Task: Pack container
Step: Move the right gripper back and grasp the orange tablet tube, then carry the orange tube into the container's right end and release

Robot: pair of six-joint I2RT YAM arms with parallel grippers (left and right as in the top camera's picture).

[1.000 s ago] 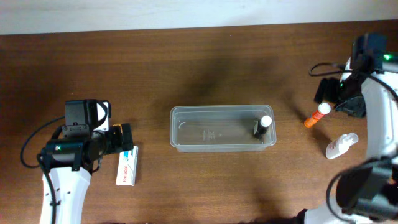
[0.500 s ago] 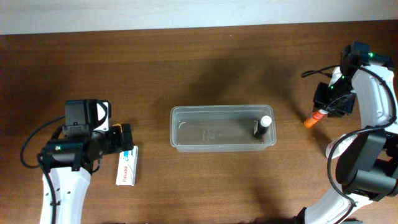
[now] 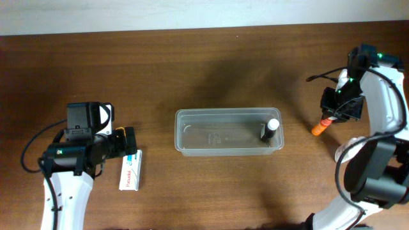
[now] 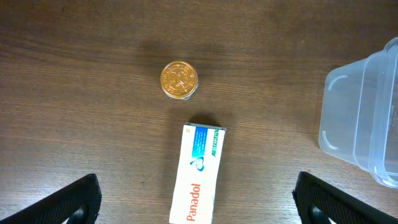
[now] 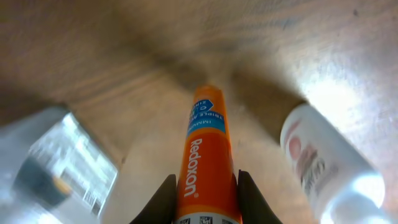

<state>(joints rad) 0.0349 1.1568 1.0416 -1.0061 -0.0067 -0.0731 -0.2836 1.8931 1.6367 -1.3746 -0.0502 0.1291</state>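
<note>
Right gripper is clasping an orange Redoxon tube, its narrow fingers pressing against both sides; the tube is standing on the table. The clear container is sitting mid-table at 9 o'clock from this gripper, well apart, its long axis running 3 to 9 o'clock. Inside, one small dark bottle with a white cap is standing at the 3 o'clock end; the rest is bare. A white bottle is standing just beside the tube. Left gripper is hovering wide open over a Panadol box, with a gold-topped jar nearby.
</note>
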